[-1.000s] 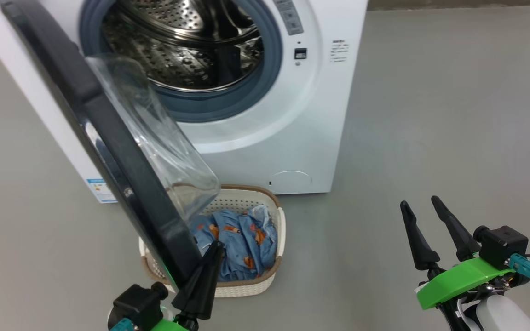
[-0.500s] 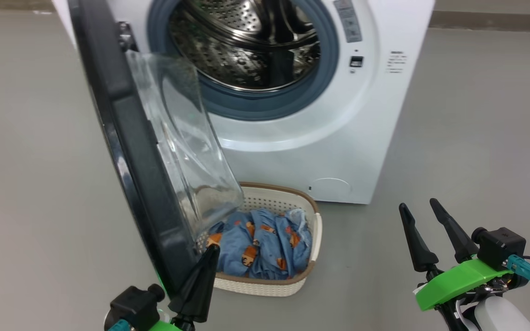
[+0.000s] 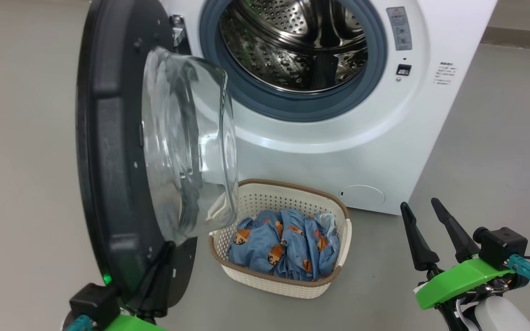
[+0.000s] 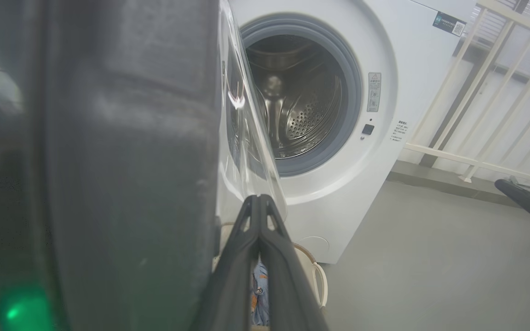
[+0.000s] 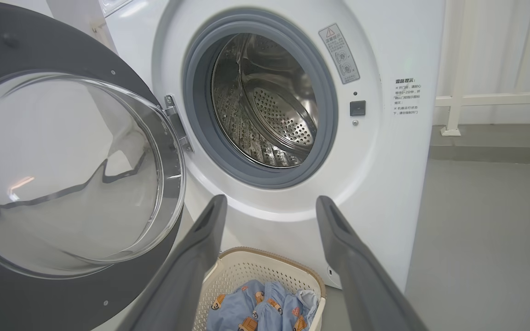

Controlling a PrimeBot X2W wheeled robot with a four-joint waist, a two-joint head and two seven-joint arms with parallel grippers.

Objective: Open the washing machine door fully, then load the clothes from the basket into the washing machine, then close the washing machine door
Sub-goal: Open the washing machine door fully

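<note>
The washing machine (image 3: 320,151) stands with its steel drum (image 3: 292,41) exposed. Its door (image 3: 108,161) is swung out to the left, black rim and clear glass bowl (image 3: 187,147) facing the opening. Below the bowl the basket (image 3: 274,280) sits on the floor against the machine, holding the light blue clothes (image 3: 283,248). My left gripper (image 3: 166,257) is shut, fingers pressed together against the door's lower inner rim; in the left wrist view the gripper (image 4: 258,200) lies right beside the door (image 4: 122,161). My right gripper (image 3: 419,203) hangs open and holds nothing, right of the basket, pointing (image 5: 272,202) at the drum (image 5: 265,110).
Grey floor (image 3: 490,151) stretches to the right of the machine and left of the door. A white railing (image 4: 476,115) runs behind the machine on the right. The open door overhangs the basket's left end.
The camera has turned, shifting the machine rightward in the picture. The door has swung wider open, its inner face now showing, with my left gripper staying against its lower rim. The right gripper is unchanged.
</note>
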